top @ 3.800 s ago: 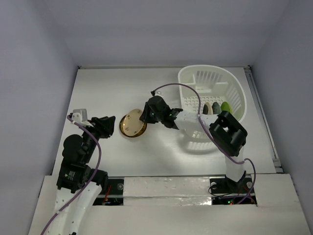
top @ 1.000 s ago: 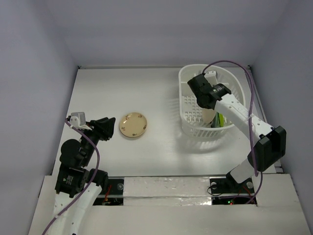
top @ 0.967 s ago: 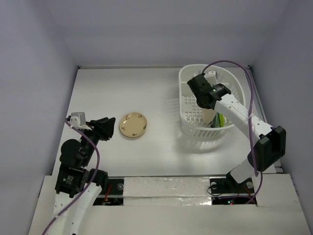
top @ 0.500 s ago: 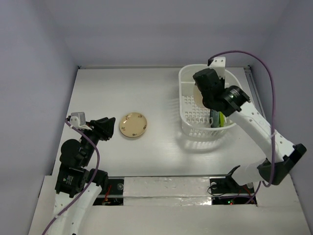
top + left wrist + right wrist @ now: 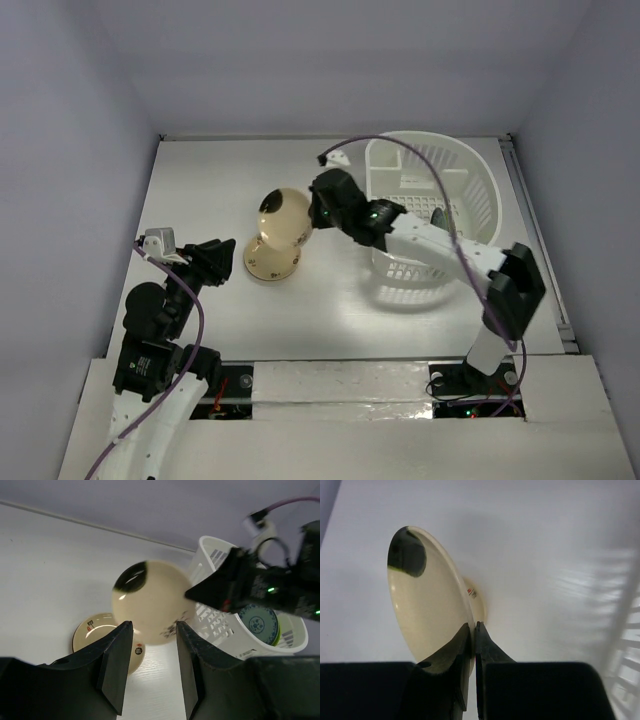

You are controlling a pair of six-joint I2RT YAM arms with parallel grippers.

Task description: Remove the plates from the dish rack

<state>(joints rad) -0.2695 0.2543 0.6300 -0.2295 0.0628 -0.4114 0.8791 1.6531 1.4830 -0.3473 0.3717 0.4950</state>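
Note:
My right gripper [image 5: 310, 214] is shut on the rim of the cream plate [image 5: 283, 218] and holds it tilted on edge, just above the yellow-orange plate [image 5: 266, 264] that lies flat on the table. The right wrist view shows the fingers [image 5: 474, 628] pinching the cream plate [image 5: 422, 605], with the yellow-orange plate [image 5: 479, 602] behind it. The white dish rack [image 5: 484, 186] stands at the back right. The left wrist view shows a grey-blue plate [image 5: 257, 622] and a green plate [image 5: 281, 630] standing in it. My left gripper [image 5: 222, 256] is open and empty, just left of the yellow-orange plate [image 5: 90, 636].
The right arm stretches from the rack's front rim leftwards across the table's middle. Its purple cable [image 5: 400, 150] arcs over the rack. Grey walls close in the white table [image 5: 210, 180] on three sides.
My right gripper has lifted the cream plate out of the rack and carried it left, over the yellow-orange plate. The left arm has not moved.

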